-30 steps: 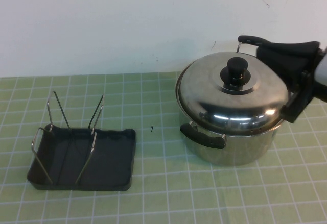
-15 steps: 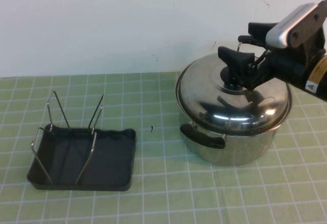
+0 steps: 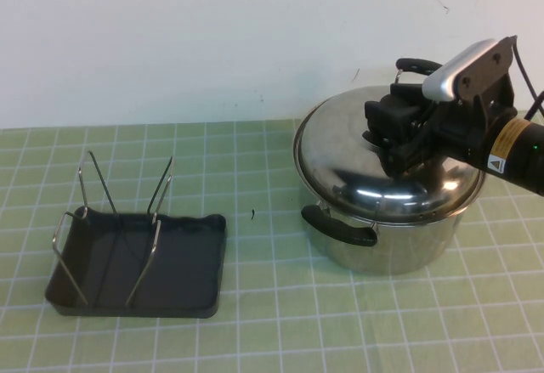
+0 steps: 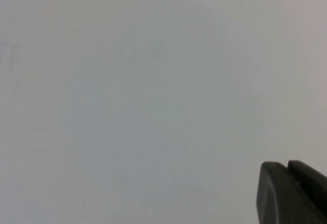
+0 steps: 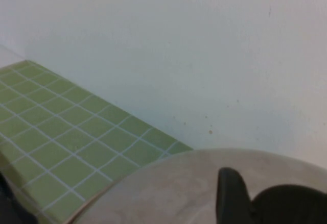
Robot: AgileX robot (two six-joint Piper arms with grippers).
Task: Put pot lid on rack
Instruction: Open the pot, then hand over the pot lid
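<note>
Right gripper [image 3: 393, 139] positioned over the pot lid [image 3: 357, 178], which is seated on the pot [image 3: 399, 241].
Its fingers are partly open; the left gripper [image 4: 291, 193] faces a blank wall, pressed together; the rack [image 3: 136, 258] stands well apart.

A plain white wall [image 3: 212, 42], faintly scuffed, rises behind the worktop [image 3: 280, 322]. The worktop wears a light green mat crossed by thin white grid lines, evenly lit.

Pot lid [image 3: 374, 188] knob hidden beneath right claw [image 3: 393, 145] (left claw [image 4: 291, 193] edge-cropped)
</note>
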